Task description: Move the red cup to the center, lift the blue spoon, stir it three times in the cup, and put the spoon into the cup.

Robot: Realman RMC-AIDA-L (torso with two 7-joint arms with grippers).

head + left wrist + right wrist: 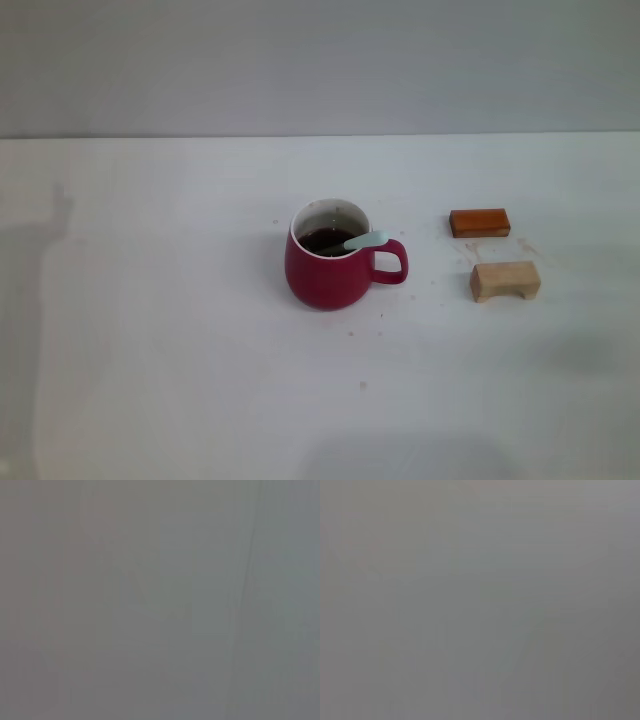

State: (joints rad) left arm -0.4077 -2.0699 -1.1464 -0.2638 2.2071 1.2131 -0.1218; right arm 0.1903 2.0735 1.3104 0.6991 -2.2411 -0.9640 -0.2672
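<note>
— While the red cup (328, 268) sits mid-table, the blue spoon (362, 241) rests inside it, handle leaning right over the rim.

— So the final step looks done; nothing more seems called for. And the arms?

— Neither gripper shows anywhere; wrist views are blank, so their pincers can't be judged.
</note>
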